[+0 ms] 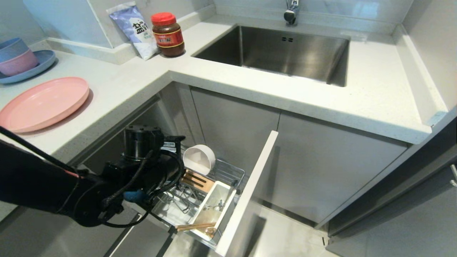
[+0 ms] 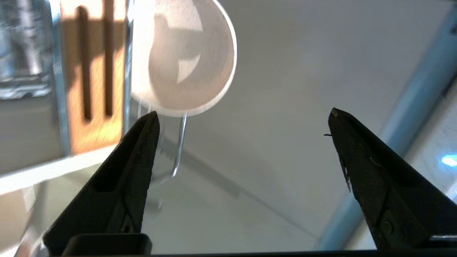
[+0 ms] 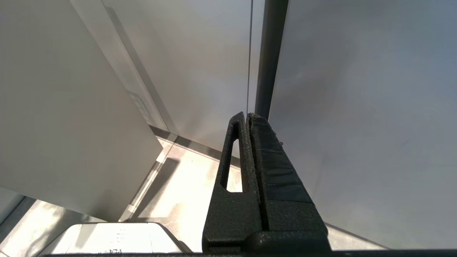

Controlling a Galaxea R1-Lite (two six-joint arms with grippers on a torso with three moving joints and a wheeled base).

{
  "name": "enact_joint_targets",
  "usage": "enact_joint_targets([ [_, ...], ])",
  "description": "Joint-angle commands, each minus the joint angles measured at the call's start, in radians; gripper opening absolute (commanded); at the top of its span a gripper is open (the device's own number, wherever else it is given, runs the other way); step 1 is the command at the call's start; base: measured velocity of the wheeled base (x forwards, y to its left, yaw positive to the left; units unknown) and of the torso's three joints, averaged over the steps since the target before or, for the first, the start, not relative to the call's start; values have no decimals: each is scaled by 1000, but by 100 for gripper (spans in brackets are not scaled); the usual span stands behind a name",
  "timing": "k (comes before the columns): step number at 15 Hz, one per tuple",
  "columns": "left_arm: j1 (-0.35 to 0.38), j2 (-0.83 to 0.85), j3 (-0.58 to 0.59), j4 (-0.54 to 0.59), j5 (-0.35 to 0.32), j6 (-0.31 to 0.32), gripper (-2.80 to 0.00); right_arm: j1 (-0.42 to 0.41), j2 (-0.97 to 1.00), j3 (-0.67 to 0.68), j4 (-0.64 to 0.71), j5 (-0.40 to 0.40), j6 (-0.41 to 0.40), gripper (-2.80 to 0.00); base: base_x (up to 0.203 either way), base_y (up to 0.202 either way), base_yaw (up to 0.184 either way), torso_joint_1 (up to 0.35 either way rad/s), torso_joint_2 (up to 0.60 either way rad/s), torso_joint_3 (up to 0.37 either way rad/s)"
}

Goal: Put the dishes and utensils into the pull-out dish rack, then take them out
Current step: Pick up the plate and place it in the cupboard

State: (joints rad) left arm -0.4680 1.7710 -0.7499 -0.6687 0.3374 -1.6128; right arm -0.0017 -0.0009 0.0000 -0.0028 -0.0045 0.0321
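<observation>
The pull-out dish rack stands drawn out under the counter, its light-grey front panel at its right side. The cream-white bowl stands on edge in the rack by the wooden strip. The chopsticks lie across the white caddy, with what looks like the fork inside it. The pink plate lies on the counter at the left. My left arm reaches over the rack. The left gripper is open and empty, just short of the bowl. My right gripper is shut, parked low beside cabinet panels.
A blue plate with stacked blue and pink bowls sits at the far left of the counter. A salt bag and a red-lidded jar stand in the corner. The steel sink and its tap are behind. The counter edge overhangs the rack.
</observation>
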Motion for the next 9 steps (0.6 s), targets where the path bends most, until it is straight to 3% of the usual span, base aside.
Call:
enact_joint_targets([
  [1,-15,-135,1,92,6,-7,-280,0,-2,1,0,0,0,-280,0,0,0,0,0,0],
  [2,-25,-168,1,140,7,5,-280,0,-2,2,0,0,0,-280,0,0,0,0,0,0],
  [4,-70,-246,-2,238,13,97,-280,0,-2,1,0,0,0,-280,0,0,0,0,0,0],
  [6,-99,-292,-17,262,32,261,-280,1,-2,2,0,0,0,-280,0,0,0,0,0,0],
  [8,-170,-371,-45,266,86,378,-280,0,-3,1,0,0,0,-280,0,0,0,0,0,0],
  [9,-200,-400,-63,267,96,510,-280,0,-2,2,0,0,0,-280,0,0,0,0,0,0],
])
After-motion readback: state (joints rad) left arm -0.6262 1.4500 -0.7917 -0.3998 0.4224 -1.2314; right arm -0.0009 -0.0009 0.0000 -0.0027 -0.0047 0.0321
